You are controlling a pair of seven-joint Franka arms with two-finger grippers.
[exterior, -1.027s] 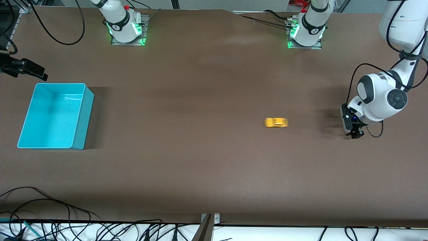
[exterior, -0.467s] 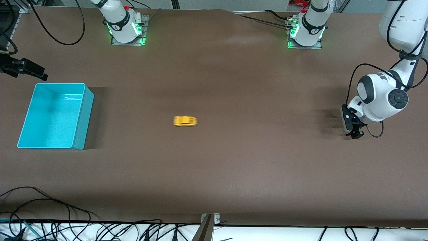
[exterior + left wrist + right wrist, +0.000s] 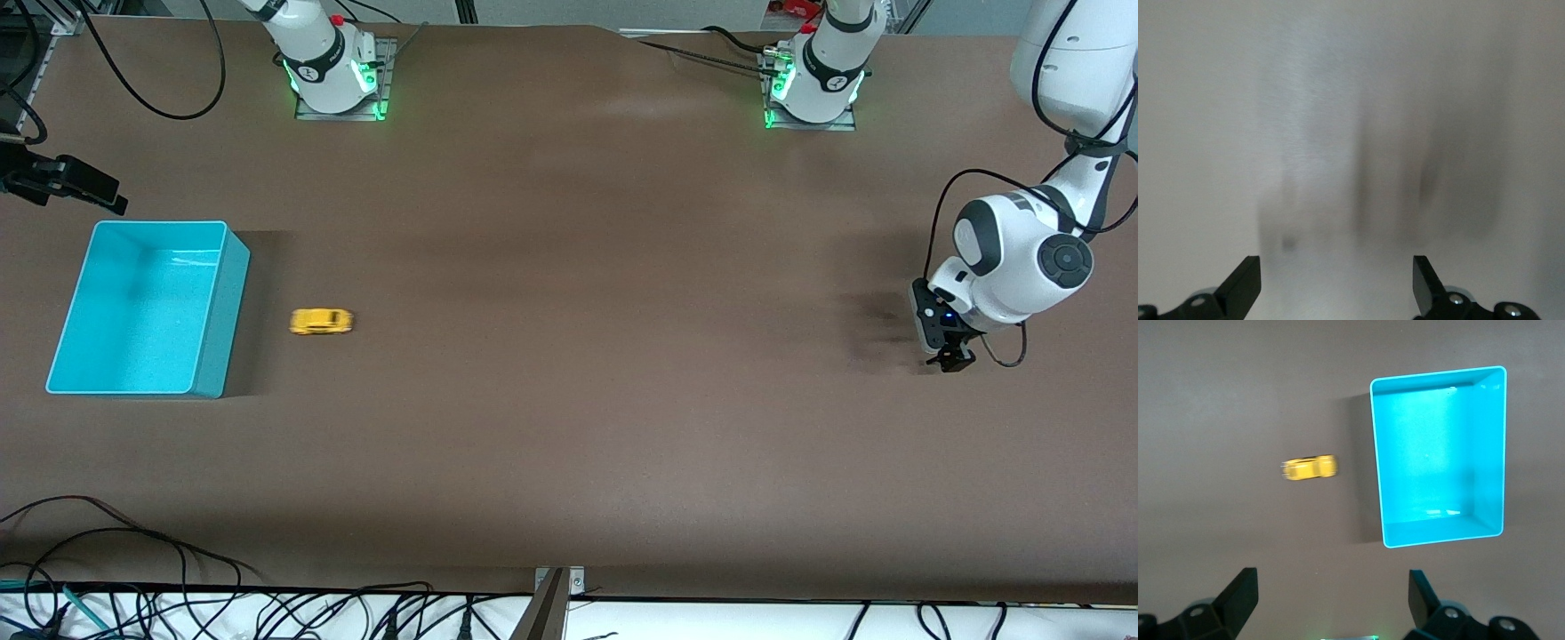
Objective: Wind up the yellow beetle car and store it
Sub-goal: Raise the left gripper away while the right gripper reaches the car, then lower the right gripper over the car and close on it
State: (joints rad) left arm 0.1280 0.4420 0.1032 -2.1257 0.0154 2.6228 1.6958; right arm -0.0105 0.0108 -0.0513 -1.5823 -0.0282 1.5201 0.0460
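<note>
Yellow beetle car [image 3: 321,322] rolling free across the desk [image 3: 569,427] in the front view, lying now just beside the turquoise bin [image 3: 142,307], apart from its wall, toward the right arm's end. Having stood a second ago near the left hand [image 3: 948,358] and half a second ago about mid-desk, closing on the bin under its own spring. Meaning, as a judgement: winding done and release made, storing not yet done, pickup falling to the right arm. Showing as a tiny rounded yellow body, slightly smeared by motion, far smaller than the bin. Left hand hanging low over the desk at the left arm's end, holding nothing. Right hand [image 3: 67,180] sitting at the frame's edge above the bin's corner, nothing in it.

Looking through the left wrist view: only bare pale desk [image 3: 1351,133], with two black fingertips [image 3: 1245,283] spread wide apart and nothing between them.

Looking through the right wrist view: car [image 3: 1309,468] blurred, beside the bin [image 3: 1438,457] and not touching it, bin empty inside. Right hand's fingertips [image 3: 1238,593] also standing wide apart, gripping nothing, waiting high above both car and bin.
</note>
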